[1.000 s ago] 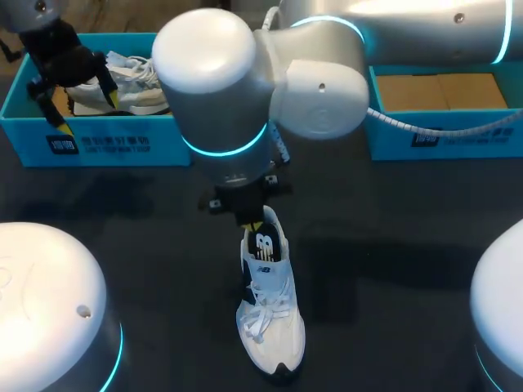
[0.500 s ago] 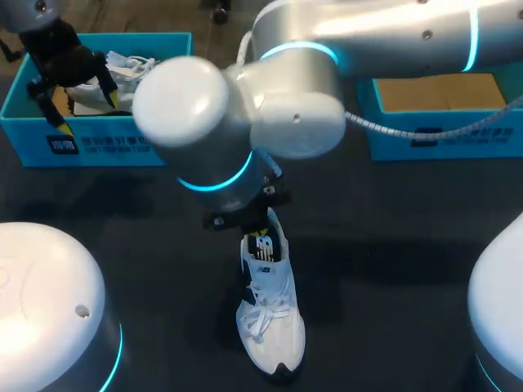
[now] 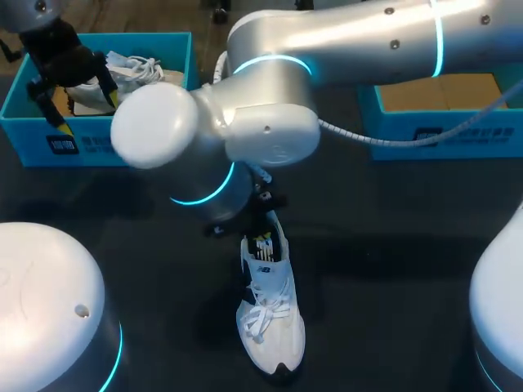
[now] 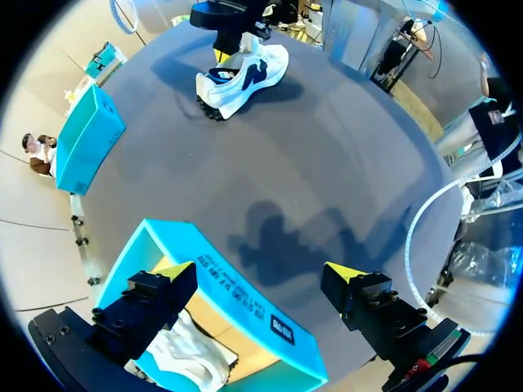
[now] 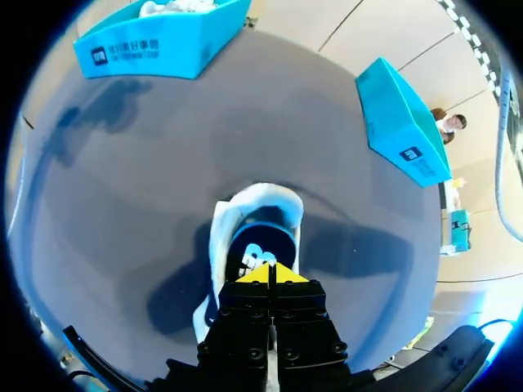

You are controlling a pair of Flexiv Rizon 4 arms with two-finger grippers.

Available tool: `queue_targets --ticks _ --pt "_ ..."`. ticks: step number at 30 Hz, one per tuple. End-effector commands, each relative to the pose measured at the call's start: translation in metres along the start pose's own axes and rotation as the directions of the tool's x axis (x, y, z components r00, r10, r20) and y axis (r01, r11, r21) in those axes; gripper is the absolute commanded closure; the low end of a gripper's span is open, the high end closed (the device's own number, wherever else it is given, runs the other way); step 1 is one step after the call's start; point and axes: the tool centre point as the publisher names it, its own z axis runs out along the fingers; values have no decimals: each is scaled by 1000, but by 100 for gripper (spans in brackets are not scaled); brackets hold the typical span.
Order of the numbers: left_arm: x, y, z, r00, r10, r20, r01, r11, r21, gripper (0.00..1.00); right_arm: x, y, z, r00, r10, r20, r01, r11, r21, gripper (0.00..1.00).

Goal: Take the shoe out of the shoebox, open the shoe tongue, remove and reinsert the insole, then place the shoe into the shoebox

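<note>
At the middle of the dark table the white shoe with navy trim stands on its sole, outside both boxes. Its toe points toward the head camera, its heel points away, and its laces lie loose over the front. The mouth of the shoe is open, and the dark insole with a pale printed mark shows inside. The right gripper hangs directly over that opening at the heel end. Its two yellow tips are pressed together with no gap between them, right at the edge of the insole. Whether they pinch a thin layer there cannot be told. The right arm comes in from the right and crosses above the table, and its wrist partly hides the gripper in the head view. Well apart at the far left stands the left shoebox, turquoise, with a second white shoe lying inside it. The left gripper hovers above this box with its fingers spread wide and nothing between them. One finger is over the inside of the box and the other is over the table beyond the box's wall. At the far right sits the right shoebox, also turquoise, with its brown cardboard floor showing.
</note>
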Motion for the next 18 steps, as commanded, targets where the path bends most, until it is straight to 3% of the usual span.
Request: queue_targets --ticks 1,11,18 --pt "0 0 0 1000 0 -3 0 1000 -1 0 5 -7 3 968 211 138 -210 977 -27 100" --pt "0 0 0 1000 0 -3 0 1000 -1 0 -7 -16 18 957 243 160 -244 970 -15 100" --pt "0 0 0 1000 0 -3 0 1000 -1 0 -6 -11 37 963 241 118 -244 970 6 100"
